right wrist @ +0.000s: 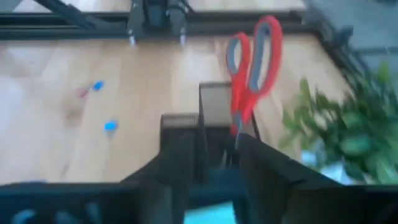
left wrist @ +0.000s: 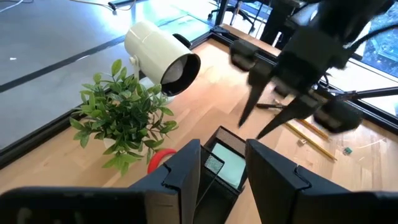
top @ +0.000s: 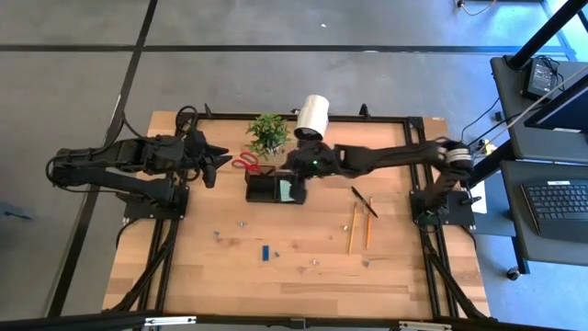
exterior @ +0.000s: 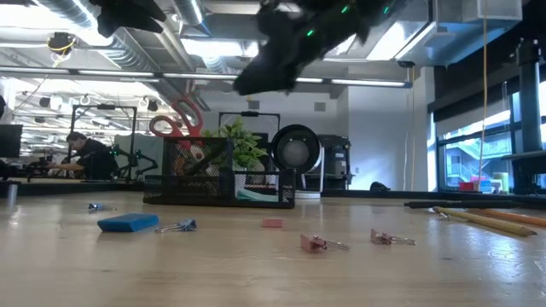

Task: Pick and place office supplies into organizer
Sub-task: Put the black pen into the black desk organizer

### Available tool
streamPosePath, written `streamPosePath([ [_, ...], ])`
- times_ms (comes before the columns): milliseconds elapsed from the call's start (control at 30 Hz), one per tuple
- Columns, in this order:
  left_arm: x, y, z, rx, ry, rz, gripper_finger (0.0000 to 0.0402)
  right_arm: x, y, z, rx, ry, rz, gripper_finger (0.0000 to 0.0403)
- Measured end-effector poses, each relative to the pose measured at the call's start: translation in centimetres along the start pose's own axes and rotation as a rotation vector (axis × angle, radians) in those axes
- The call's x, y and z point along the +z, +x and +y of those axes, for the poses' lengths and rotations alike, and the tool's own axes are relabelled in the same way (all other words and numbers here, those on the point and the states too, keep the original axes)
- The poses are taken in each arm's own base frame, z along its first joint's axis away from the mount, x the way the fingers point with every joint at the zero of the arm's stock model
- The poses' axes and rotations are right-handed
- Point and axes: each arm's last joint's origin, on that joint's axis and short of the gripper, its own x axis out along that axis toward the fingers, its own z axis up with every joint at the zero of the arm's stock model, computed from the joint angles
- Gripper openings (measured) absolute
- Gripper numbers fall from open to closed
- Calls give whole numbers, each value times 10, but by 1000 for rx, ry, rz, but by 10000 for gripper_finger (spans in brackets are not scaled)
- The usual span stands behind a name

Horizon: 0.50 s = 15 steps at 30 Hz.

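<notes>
The black mesh organizer (top: pixel 262 188) (exterior: pixel 217 183) (right wrist: pixel 214 102) sits mid-table. The teal note pad (top: pixel 288 190) (left wrist: pixel 227 167) lies in its right compartment. The red-handled scissors (top: pixel 243 163) (exterior: pixel 175 119) (right wrist: pixel 252 53) stand blades-down in the left compartment, with the handles leaning out over the rim. My right gripper (top: pixel 287 168) (left wrist: pixel 254 127) (right wrist: pixel 219 155) hovers open just above the organizer and holds nothing. My left gripper (top: pixel 213 161) (left wrist: pixel 224 155) waits open to the left of the scissors, above the table. Two pencils (top: pixel 358 225), a dark pen (top: pixel 364 200), the blue piece (top: pixel 264 251) (exterior: pixel 128 223) and clips (exterior: pixel 314 243) lie on the table.
A green potted plant (top: pixel 268 133) and a white cylindrical lamp (top: pixel 312 115) stand just behind the organizer. The black frame (top: pixel 386 118) runs along the table's edges. The clips lie scattered across the near half of the table (top: pixel 303 285). In the low view, a person sits far off in the room.
</notes>
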Motion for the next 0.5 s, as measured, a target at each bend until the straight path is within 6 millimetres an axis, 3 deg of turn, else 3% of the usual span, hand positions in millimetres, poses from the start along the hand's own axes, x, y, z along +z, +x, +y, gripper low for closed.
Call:
streamPosePath([
  [167, 0, 0, 0, 0, 0, 1, 123, -9, -51, -2, -54, 317, 278, 215],
  [300, 0, 1, 0, 2, 1, 3, 123, -20, -86, -3, -114, 387, 476, 249],
  [500, 0, 2, -1, 3, -8, 6, 123, -42, -92, -10, -273, 470, 702, 257],
])
